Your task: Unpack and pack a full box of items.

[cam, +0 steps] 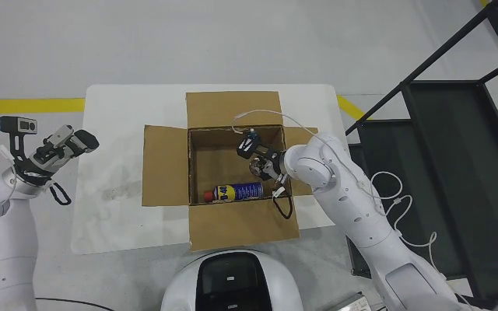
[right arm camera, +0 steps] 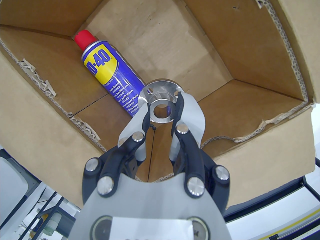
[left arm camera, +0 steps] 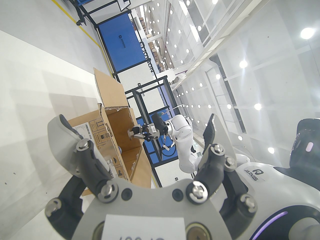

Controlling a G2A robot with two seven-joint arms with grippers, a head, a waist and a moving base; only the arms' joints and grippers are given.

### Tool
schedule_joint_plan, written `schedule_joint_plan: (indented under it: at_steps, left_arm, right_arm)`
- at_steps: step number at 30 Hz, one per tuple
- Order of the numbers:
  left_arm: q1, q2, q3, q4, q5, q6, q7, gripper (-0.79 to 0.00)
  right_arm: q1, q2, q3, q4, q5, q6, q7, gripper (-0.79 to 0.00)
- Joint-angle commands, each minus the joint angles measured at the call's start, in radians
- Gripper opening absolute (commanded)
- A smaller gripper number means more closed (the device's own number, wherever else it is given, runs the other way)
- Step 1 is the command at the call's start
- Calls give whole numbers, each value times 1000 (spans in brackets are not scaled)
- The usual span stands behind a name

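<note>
An open cardboard box (cam: 166, 165) sits on the white table (cam: 117, 140), flaps spread. A blue and yellow spray can (cam: 233, 191) with a red cap lies on the box floor along the near wall; the right wrist view has the spray can (right arm camera: 107, 73) lying flat. My right gripper (right arm camera: 162, 104) is shut on a round metal flange (right arm camera: 161, 93), held inside the box (right arm camera: 200, 51) above the floor; from above the right gripper (cam: 261, 165) is over the box's right half. My left gripper (left arm camera: 136, 136) is open and empty, held off the table's left edge (cam: 66, 148).
A dark metal rack (cam: 436, 148) stands to the right of the table. A yellow floor line (cam: 39, 104) runs behind the table. In the left wrist view the box (left arm camera: 112, 131) and the other arm's gripper (left arm camera: 136, 133) with the flange sit farther off.
</note>
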Motion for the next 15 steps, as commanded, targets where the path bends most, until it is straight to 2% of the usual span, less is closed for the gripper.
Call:
schedule_joint_plan:
  at_steps: [1, 7, 15]
  left_arm:
    - [0, 0, 0, 0, 0, 0, 0, 0]
    - [0, 0, 0, 0, 0, 0, 0, 0]
    - [0, 0, 0, 0, 0, 0, 0, 0]
  right_arm:
    - [0, 0, 0, 0, 0, 0, 0, -785]
    - [-11, 2, -4, -11, -10, 2, -25, -785]
    - [-36, 24, 46, -144, 20, -10, 108, -785]
